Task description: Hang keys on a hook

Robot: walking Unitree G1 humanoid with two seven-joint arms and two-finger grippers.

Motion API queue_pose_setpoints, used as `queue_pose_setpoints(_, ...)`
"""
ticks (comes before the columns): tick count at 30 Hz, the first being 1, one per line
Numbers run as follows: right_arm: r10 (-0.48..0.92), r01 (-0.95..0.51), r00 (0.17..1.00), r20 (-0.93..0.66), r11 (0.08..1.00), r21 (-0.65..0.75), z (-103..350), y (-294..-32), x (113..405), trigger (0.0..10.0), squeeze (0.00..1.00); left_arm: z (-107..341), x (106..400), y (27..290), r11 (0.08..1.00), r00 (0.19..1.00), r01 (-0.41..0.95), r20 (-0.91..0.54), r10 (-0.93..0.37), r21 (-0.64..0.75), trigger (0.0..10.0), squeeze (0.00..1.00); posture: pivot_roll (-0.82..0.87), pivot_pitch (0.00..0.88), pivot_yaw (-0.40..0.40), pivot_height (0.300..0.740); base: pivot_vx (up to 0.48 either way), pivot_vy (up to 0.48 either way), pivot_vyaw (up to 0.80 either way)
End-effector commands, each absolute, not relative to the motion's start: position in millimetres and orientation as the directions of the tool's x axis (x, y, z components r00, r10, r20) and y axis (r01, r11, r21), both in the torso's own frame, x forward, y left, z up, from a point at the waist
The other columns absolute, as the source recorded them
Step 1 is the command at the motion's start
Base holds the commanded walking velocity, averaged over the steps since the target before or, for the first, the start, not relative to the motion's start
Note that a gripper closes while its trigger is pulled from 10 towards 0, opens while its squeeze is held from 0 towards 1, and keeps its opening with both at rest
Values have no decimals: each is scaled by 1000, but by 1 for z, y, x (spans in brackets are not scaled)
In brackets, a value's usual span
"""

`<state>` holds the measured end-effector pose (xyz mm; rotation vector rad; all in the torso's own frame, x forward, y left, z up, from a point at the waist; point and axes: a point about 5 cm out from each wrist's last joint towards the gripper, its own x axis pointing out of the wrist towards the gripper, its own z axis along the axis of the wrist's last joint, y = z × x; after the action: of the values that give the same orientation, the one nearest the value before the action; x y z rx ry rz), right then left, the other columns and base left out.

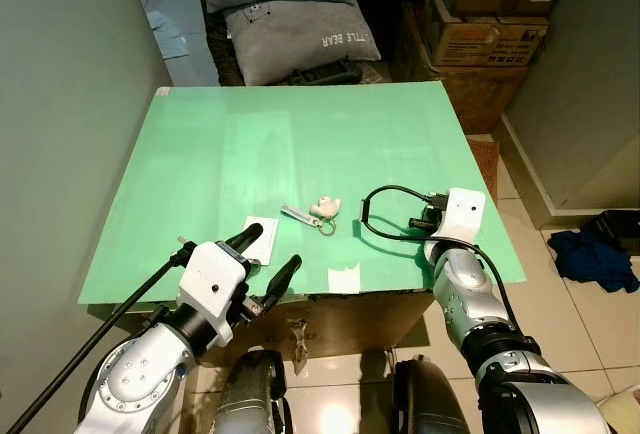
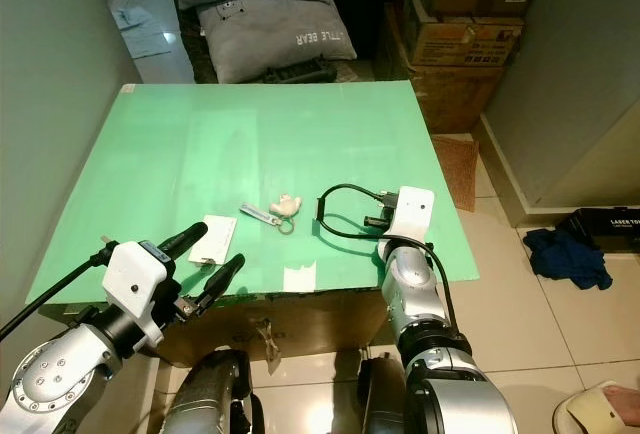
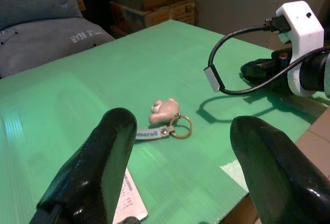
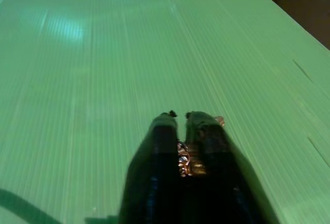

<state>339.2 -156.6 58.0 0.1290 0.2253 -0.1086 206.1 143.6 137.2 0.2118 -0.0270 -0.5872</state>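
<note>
A: Where do the keys sit?

B: The key set (image 1: 318,213) lies flat on the green table (image 1: 300,144), toward the near edge and roughly midway across. A pale charm, a grey strap with lettering and a small metal ring, all joined; the wrist view shows the ring (image 3: 180,127) resting on the surface beside the charm.

A: Left gripper?

B: The left gripper (image 1: 266,260) hovers at the table's near-left edge, its two black fingers (image 3: 90,170) spread wide apart, gripping nothing. Through the left wrist camera the keys lie between and beyond the fingertips, apart from both.

A: Right gripper?

B: The right gripper (image 4: 178,116) is low over the table's near-right part. Fingers pressed close together; something small and metallic glints in the narrow seam between them, too small to identify. A black cable (image 1: 385,204) loops from its white wrist housing (image 1: 458,216) over the table.

A: Anything else on the table?

B: A white card (image 1: 258,237) lies just by the left gripper's fingertips, and a strip of white tape (image 1: 345,278) sits at the near edge. Beyond the far edge, grey pillows (image 1: 290,14) and cardboard boxes (image 1: 485,29). Blue cloth (image 1: 592,257) lies on the tiled floor to the right.
</note>
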Motion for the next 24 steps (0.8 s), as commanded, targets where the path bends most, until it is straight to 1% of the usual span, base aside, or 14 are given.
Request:
queue_pose_setpoints(1, -87, 129, 936, -342, 986, 102, 33, -156, 324, 0, 0, 138, 206, 144, 814, 835, 544, -34, -549, 204, 10000, 0, 197, 187, 46, 646, 0, 0, 0)
queue_pose_setpoints(3, -71, 102, 950, -304, 991, 86, 39, -154, 327, 0, 0, 137, 207, 143, 818, 838, 540, -31, -545, 200, 10000, 0, 188, 183, 39, 646, 0, 0, 0)
queue_pose_setpoints(5, -69, 98, 952, -300, 992, 85, 39, -154, 328, 0, 0, 136, 208, 143, 819, 838, 539, -30, -544, 199, 10000, 0, 188, 183, 39, 646, 0, 0, 0)
queue_pose_setpoints(9, -34, 43, 984, -175, 998, 48, 63, -148, 339, 0, 0, 136, 214, 138, 825, 840, 534, -10, -542, 184, 10000, 0, 166, 165, 29, 646, 0, 0, 0)
queue_pose_setpoints(10, -19, 24, 992, -121, 999, 40, 74, -145, 343, 0, 0, 136, 216, 137, 825, 840, 535, -6, -543, 183, 10000, 0, 158, 157, 24, 646, 0, 0, 0)
queue_pose_setpoints(11, -19, 24, 992, -121, 999, 40, 74, -145, 343, 0, 0, 136, 216, 137, 825, 840, 535, -6, -543, 183, 10000, 0, 158, 157, 24, 646, 0, 0, 0)
queue_pose_setpoints(16, 6, -5, 1000, -5, 998, 60, 100, -137, 350, 0, 0, 136, 221, 134, 827, 839, 534, 6, -544, 173, 10000, 0, 141, 149, 22, 646, 0, 0, 0)
queue_pose_setpoints(22, 8, -9, 1000, 25, 998, 66, 106, -137, 349, 0, 0, 134, 222, 131, 823, 834, 544, 7, -552, 165, 10000, 0, 128, 146, 28, 646, 0, 0, 0)
queue_pose_setpoints(24, 15, -14, 1000, -22, 998, 67, 99, -138, 346, 0, 0, 133, 223, 130, 819, 830, 549, 7, -557, 166, 10000, 0, 125, 142, 29, 646, 0, 0, 0)
